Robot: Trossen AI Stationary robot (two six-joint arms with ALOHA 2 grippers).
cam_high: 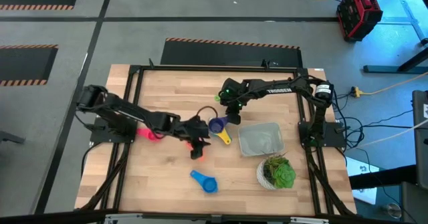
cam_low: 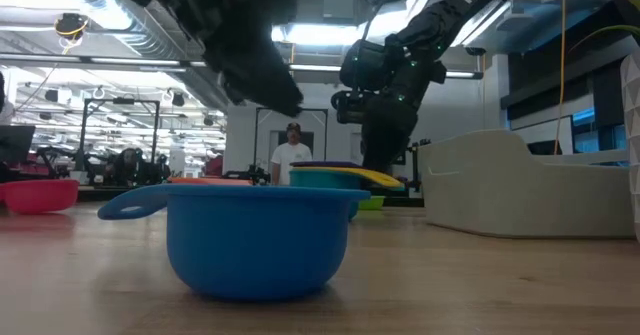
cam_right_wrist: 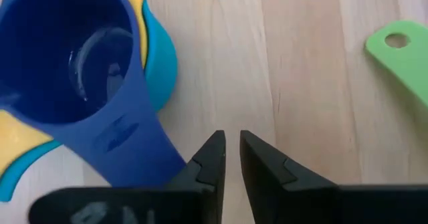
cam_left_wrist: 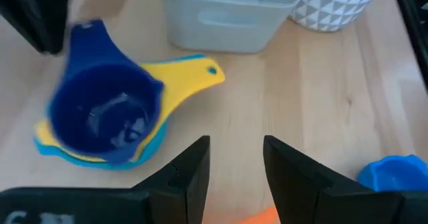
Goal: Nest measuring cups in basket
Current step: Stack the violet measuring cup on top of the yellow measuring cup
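A dark blue measuring cup [cam_left_wrist: 100, 114] sits nested in a yellow cup [cam_left_wrist: 194, 77] and a teal cup [cam_right_wrist: 160, 57], on the table just left of the light-gray basket [cam_high: 261, 138]. My right gripper [cam_right_wrist: 232, 156] hangs over the table beside this stack, shut, with nothing between its fingertips. My left gripper [cam_left_wrist: 237, 164] is open and slants down toward the table left of the stack. An orange cup [cam_high: 197, 154] lies below it. A pink cup [cam_high: 150, 134], a light blue cup [cam_high: 206, 182] and a green cup's handle [cam_right_wrist: 401, 50] lie loose on the table. My right gripper points down at the table, and the dark blue cup's handle [cam_right_wrist: 134, 150] runs close past one finger [cam_right_wrist: 210, 160]. Whether the finger touches the handle I cannot tell. The cup stays seated in the stack on the table.
A white pot with a green plant [cam_high: 276, 172] stands near the basket's front right corner. Bare wood lies between the stack and the light blue cup [cam_left_wrist: 394, 174]. A black frame [cam_high: 134, 73] borders the table. A person [cam_low: 292, 155] stands far behind the table.
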